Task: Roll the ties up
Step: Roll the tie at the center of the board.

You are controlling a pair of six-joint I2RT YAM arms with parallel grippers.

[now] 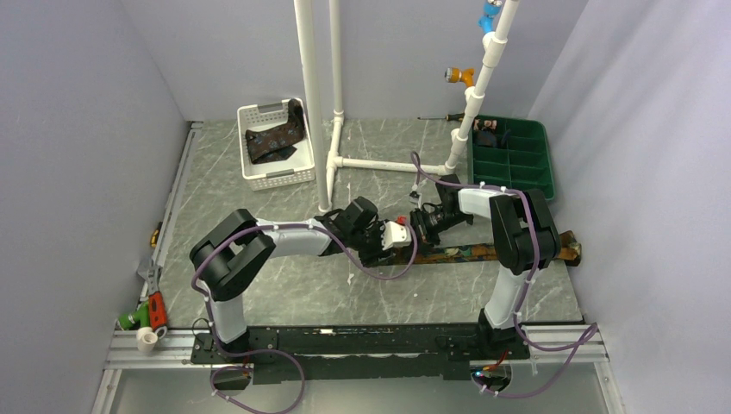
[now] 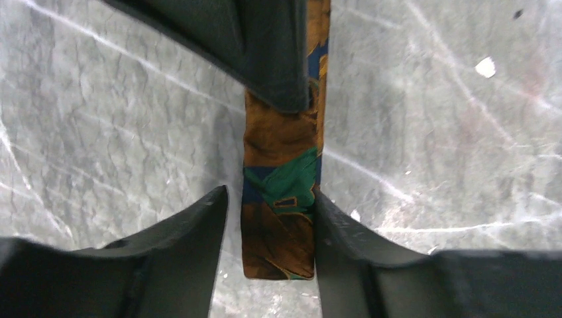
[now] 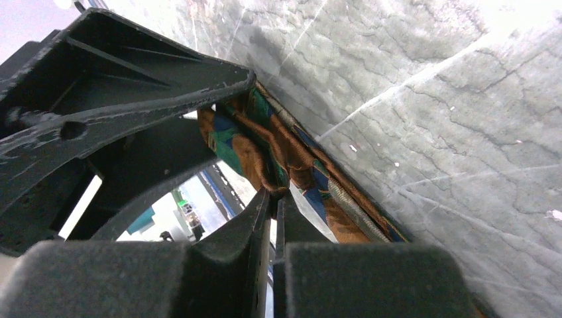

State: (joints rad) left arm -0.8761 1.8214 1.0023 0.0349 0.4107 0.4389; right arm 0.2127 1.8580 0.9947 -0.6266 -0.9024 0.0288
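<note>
My right gripper (image 3: 273,196) pinches a fold of the tie (image 3: 264,140); my left gripper (image 2: 270,192), released, straddles the tie's end.

Bright, even light; glare bleaches the table (image 3: 510,20) in the right wrist view, near fingers (image 3: 132,278) blurred.

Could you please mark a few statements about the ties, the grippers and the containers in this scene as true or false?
1. The right gripper is shut on the orange and teal tie. True.
2. The left gripper is clamped shut. False: its fingers stand open, astride the tie's narrow end.
3. A second tie lies in the white basket. True.
4. The green tray sits far left on the table. False: it sits at the far right.
5. The orange and teal tie is fully rolled. False: most of it lies stretched out flat.
</note>
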